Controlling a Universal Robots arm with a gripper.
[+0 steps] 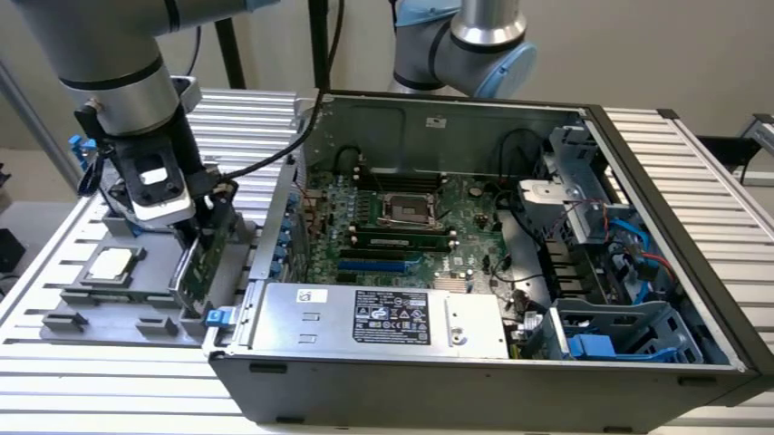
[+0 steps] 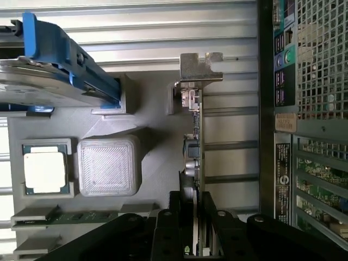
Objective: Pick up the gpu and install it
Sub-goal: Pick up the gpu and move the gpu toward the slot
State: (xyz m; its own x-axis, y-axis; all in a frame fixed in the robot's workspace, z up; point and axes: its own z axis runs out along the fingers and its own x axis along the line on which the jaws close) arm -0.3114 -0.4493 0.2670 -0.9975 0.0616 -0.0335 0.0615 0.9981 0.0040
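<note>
Slatted table (image 1: 109, 376) is shared by case (image 1: 484, 390) and tray (image 1: 72, 313); beside the case, the upright gpu (image 2: 194, 136) is clamped by the gripper (image 2: 193, 206); pickup is judged underway, a straight lift being required

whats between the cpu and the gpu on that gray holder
A gray ribbed square block sits between the cpu and the upright gpu; the wrist view shows this.

One end of the gpu (image 2: 194, 157) is swallowed up by the gripper (image 2: 192, 206) in the wrist view. The hard drive (image 2: 49, 81) is chopped off at the picture's edge, and the power supply label (image 1: 391, 319) can't be read, too tiny.
</note>
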